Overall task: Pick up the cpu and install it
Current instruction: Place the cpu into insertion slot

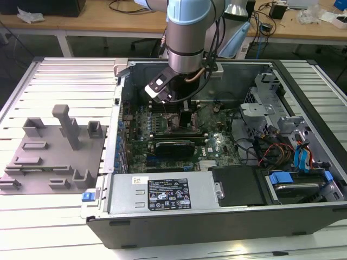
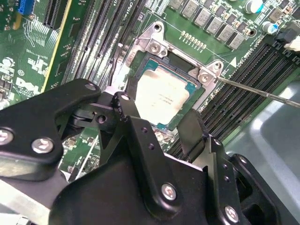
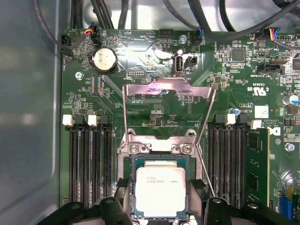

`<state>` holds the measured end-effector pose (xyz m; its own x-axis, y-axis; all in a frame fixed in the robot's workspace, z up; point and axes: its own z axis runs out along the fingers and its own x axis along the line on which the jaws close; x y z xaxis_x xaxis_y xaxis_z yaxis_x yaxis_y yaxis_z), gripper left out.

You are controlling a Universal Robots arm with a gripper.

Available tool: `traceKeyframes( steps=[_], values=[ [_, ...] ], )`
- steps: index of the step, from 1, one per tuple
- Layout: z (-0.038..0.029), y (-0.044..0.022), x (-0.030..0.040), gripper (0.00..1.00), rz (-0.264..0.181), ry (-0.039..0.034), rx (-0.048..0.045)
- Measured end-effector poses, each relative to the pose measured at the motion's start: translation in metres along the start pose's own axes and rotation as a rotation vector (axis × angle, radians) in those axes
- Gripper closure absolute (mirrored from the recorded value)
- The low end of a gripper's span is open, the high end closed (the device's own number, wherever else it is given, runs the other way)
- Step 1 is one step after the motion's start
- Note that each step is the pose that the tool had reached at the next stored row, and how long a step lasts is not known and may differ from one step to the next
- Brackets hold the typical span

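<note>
Tool [image 3: 161, 194] close astride cpu [image 3: 161, 186] edges

Open computer case [image 1: 217, 227], green motherboard [image 3: 154, 61], black graphics card [image 1: 173, 147], grey fixture blocks [image 1: 49, 162] alongside

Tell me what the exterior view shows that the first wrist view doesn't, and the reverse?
Exterior view: the arm reaching down into the open case, with a grey fixture plate beside the case on the exterior view's left. First wrist view: the cpu lying in its socket, the metal socket lid swung up behind it, and a coin battery. Shared: the green motherboard.
</note>
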<state>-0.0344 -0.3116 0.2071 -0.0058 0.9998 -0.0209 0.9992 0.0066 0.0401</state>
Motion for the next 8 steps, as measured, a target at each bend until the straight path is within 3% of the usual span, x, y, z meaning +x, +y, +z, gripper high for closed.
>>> traceKeyframes(
  steps=[1, 5, 8],
  values=[
    [-0.0001, 0.0000, 0.0000, 0.40, 0.000, -0.0001, 0.0000],
    [-0.0004, 0.0000, 0.0000, 0.65, 0.000, -0.0001, 0.0000],
    [-0.0006, 0.0000, 0.0000, 0.71, 0.000, -0.0001, 0.0000]
  ],
)
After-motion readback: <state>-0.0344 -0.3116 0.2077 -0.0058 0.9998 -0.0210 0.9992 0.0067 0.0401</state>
